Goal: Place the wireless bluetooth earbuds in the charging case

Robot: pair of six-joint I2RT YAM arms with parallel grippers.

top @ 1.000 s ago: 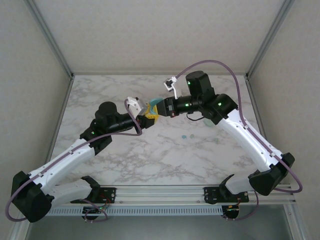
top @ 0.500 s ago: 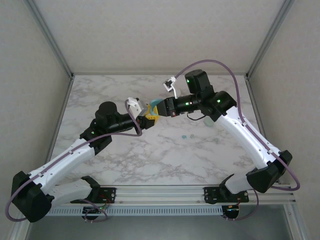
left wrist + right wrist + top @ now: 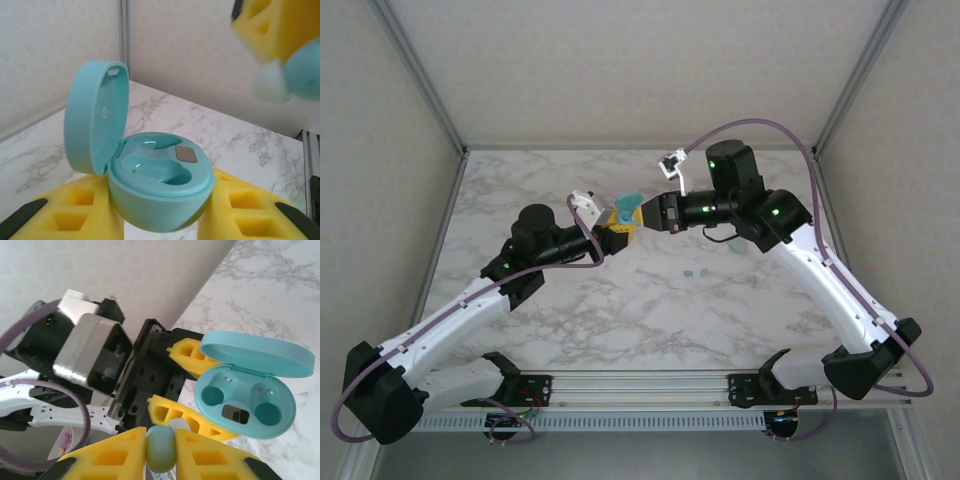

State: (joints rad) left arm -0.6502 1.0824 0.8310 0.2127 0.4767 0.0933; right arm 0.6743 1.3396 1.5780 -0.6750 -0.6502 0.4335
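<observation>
Two arms: reaching in over the white, grey-veined marble table [image 3: 520, 190], wrists turned toward each other, grippers close together above the far middle of the top.
Left gripper [image 3: 618, 228]: yellow blocky fingers [image 3: 95, 192] clamped on the lower half of the small, rounded, light turquoise plastic charging case [image 3: 160, 190], one finger on each side; case carried clear of the marble.
Lid [image 3: 97, 125]: swung open on its hinge, standing roughly upright at the left of the case in the left wrist view.
Case interior: glossy turquoise tray with two round wells [image 3: 209, 394], both showing bare floors; small grey square panel [image 3: 235, 414] set between them.
Right gripper [image 3: 161, 436]: yellow fingers pinched tight on one tiny, pale teal-blue plastic earbud [image 3: 160, 452], gripped between the pads near the tips.
Held earbud and case: near each other but apart, no contact; from the left wrist, earbud blurred at the upper right, above and beyond the open tray.
Loose earbuds [image 3: 688, 272]: two tiny teal buds lying close together on the marble, nearer the arm bases than the grippers, well apart from the case.
</observation>
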